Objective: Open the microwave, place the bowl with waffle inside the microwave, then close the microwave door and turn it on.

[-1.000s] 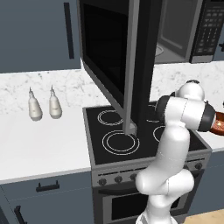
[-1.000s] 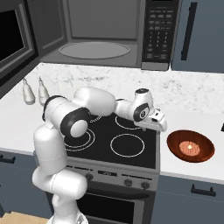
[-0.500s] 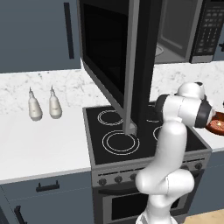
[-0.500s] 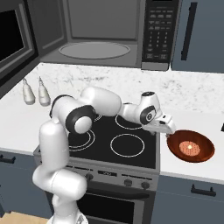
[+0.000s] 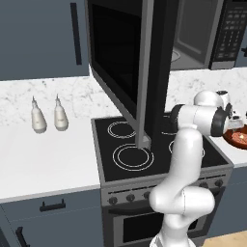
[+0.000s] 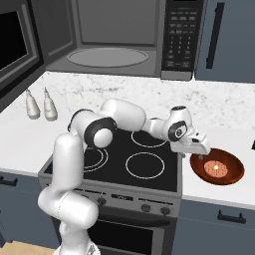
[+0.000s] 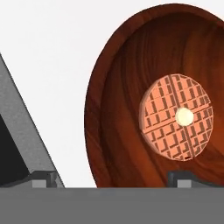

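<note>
The gripper (image 6: 201, 152) hangs just over the near-left rim of the bowl (image 6: 230, 174), pointing down at the counter (image 6: 224, 194) right of the stove (image 6: 159, 174). In the hand view its two fingertips (image 7: 43, 178) stand wide apart, one outside the rim over the stove's grey edge, the other (image 7: 186, 177) over the bowl's inside; nothing is between them yet, and whether they touch the rim cannot be made out.

The bowl is shallow, round and reddish-brown, and sits upright on the counter, close to the stove's right edge. Inside it lies the waffle (image 7: 176, 116), a flat round disc with a grid pattern and a pale spot at its centre, lying flat near the middle of the bowl. Being round, neither shows a long axis. In the left base view the bowl (image 5: 240, 140) is mostly hidden behind the arm's wrist and cut off at the frame's edge.

The microwave (image 6: 124, 40) hangs above the stove with its cavity open and a round plate on its floor, with nothing on it. The door (image 5: 123, 67) is swung wide out to the left, its grey edge facing the left camera. The keypad (image 6: 178, 35) runs down the microwave's right side; its buttons are too small to read.

Two white bottles (image 5: 48, 115) stand side by side on the counter left of the stove.
</note>
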